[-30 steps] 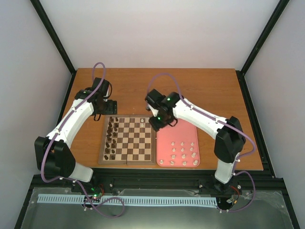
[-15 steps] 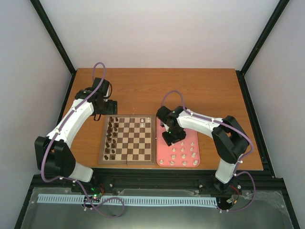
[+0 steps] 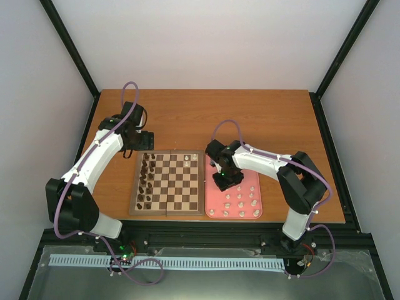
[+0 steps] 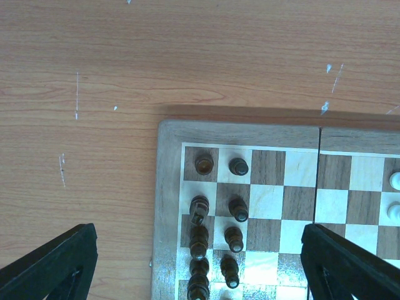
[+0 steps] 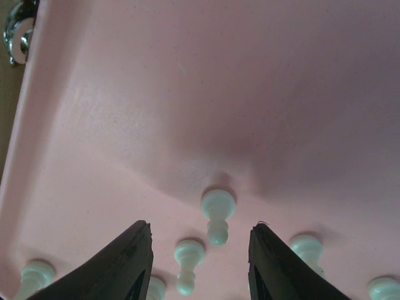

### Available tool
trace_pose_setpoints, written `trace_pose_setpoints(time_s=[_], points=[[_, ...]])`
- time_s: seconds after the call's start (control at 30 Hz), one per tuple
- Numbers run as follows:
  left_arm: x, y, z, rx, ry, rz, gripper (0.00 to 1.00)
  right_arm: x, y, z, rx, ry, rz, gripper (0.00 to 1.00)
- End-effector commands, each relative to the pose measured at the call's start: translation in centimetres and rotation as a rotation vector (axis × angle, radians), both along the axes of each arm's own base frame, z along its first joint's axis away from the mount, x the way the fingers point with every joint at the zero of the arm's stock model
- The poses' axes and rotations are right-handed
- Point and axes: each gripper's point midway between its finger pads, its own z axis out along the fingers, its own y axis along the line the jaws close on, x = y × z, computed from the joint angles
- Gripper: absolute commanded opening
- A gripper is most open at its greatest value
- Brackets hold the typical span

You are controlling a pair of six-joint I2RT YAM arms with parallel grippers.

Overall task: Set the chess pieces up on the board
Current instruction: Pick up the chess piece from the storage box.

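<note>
Right gripper point(image 5: 200, 232) sits low in the pink tray point(image 5: 187, 94), jaws apart either side of 1 white piece point(image 5: 217, 209), not pinching yet. Next it probably needs to squeeze, lift, head for the board point(image 3: 167, 212).

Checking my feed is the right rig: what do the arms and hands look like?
The left arm and right arm have white shells, black joints and a looping purple cable each. The left hand and right hand have black fingers.

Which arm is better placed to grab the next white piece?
Right: the right gripper hangs open over the tray, fingers either side of a white piece; the left gripper hovers over the board corner.
</note>
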Motion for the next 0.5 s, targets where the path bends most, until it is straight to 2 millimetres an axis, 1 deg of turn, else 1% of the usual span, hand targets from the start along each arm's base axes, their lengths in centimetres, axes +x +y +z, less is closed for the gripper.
trace_pose_setpoints(time_s=[0.0, 0.1, 0.17, 0.2, 0.37, 0.47], points=[[0.7, 0.0, 0.6, -0.004, -0.020, -0.004, 1.00, 0.9, 0.0, 1.4, 0.013, -0.049, -0.008, 0.43], [0.8, -0.1, 0.5, -0.005, -0.018, -0.005, 1.00, 1.2, 0.2, 3.3, 0.012, -0.097, 0.006, 0.44], [0.9, -0.1, 0.6, -0.005, -0.020, -0.005, 1.00, 0.8, 0.5, 4.4, -0.007, -0.116, 0.037, 0.45], [0.9, -0.1, 0.5, -0.006, -0.018, -0.005, 1.00, 0.4, 0.9, 4.7, -0.007, -0.118, 0.052, 0.45], [0.9, -0.2, 0.5, -0.010, -0.016, -0.005, 1.00, -2.1, 4.5, 6.2, 0.103, -0.080, 0.138, 0.44], [0.9, 0.0, 0.5, -0.003, -0.013, -0.004, 1.00, -3.7, 5.7, 5.9, 0.114, -0.057, 0.204, 0.43]])
